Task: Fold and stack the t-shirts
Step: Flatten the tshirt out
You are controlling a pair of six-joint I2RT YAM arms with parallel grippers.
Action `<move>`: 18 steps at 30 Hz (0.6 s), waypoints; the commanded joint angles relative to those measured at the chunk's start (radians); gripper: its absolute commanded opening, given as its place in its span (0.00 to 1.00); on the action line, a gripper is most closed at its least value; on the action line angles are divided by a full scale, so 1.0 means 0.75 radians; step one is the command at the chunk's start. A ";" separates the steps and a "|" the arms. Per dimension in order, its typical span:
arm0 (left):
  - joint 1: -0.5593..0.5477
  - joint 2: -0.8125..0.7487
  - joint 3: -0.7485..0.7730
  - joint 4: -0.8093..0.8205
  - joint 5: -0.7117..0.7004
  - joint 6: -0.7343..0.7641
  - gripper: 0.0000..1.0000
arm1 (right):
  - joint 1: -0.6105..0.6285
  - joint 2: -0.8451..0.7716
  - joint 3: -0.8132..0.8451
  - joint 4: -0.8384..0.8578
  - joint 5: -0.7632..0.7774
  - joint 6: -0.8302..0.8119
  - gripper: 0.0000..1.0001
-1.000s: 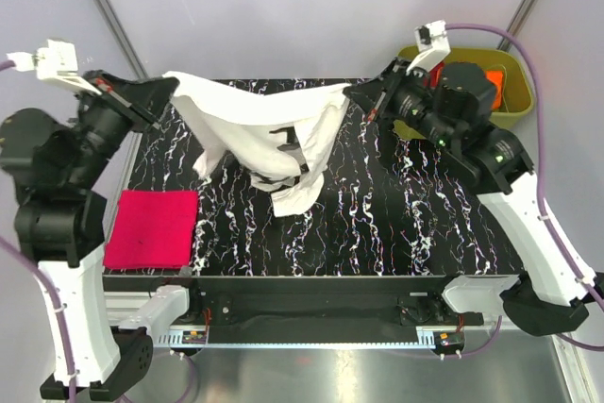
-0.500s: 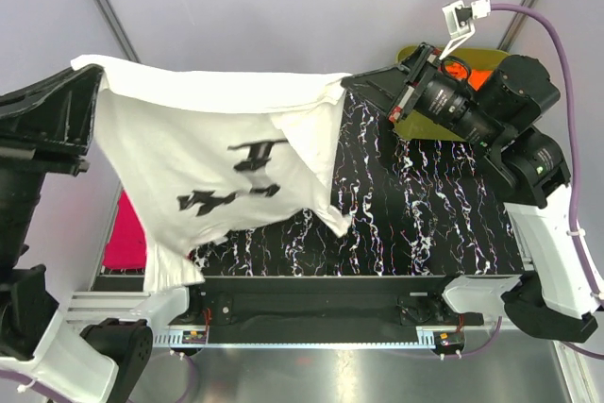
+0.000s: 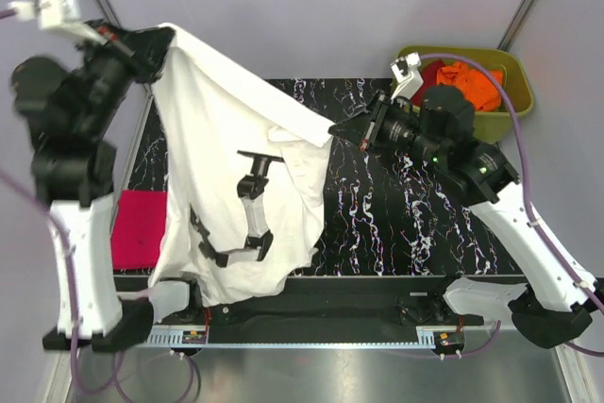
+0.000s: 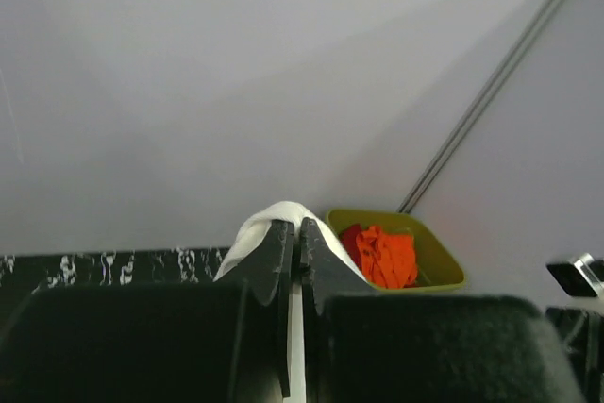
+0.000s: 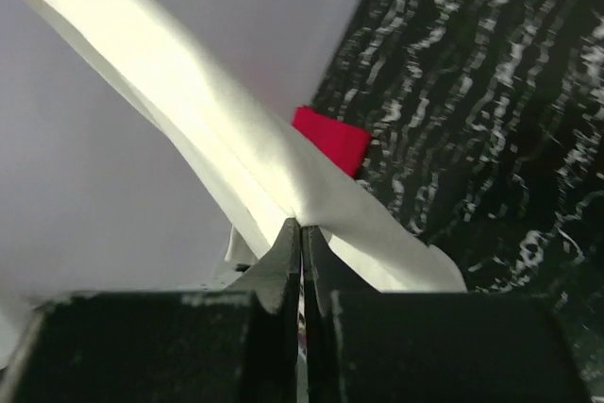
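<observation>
Now, your counter (image 3: 425,224), black with white veining, sits below a white shirt (image 3: 217,139) that hangs spread in the air. Its black print faces the top camera, and its hem reaches toward the near edge in that view. The tub (image 3: 517,112) stands past the far right corner, holding an orange shirt (image 3: 474,84) and a red shirt (image 3: 432,74). A folded pink shirt (image 3: 140,228) lies flat at the counter's left edge, partly hidden by the white one. Your left hand (image 3: 156,40), raised high, is pinching one upper corner; your right hand (image 3: 338,129), lower, pinches the other.
</observation>
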 commanded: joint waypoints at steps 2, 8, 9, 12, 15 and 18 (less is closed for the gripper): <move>-0.049 0.282 -0.027 0.265 -0.038 0.055 0.00 | -0.006 -0.006 -0.148 -0.019 0.308 -0.046 0.00; -0.158 0.906 0.398 0.305 0.060 0.127 0.00 | -0.261 0.180 -0.227 -0.003 0.313 -0.003 0.00; -0.176 1.093 0.583 0.284 0.066 0.132 0.00 | -0.322 0.234 -0.227 -0.019 0.337 0.007 0.00; -0.254 1.378 0.781 0.296 0.022 0.158 0.00 | -0.408 0.388 -0.177 -0.135 0.429 -0.025 0.00; -0.279 1.485 0.773 0.345 -0.048 0.117 0.10 | -0.474 0.592 -0.042 -0.352 0.507 -0.080 0.00; -0.307 1.469 0.700 0.291 -0.136 0.180 0.55 | -0.484 0.799 0.179 -0.624 0.609 -0.172 0.24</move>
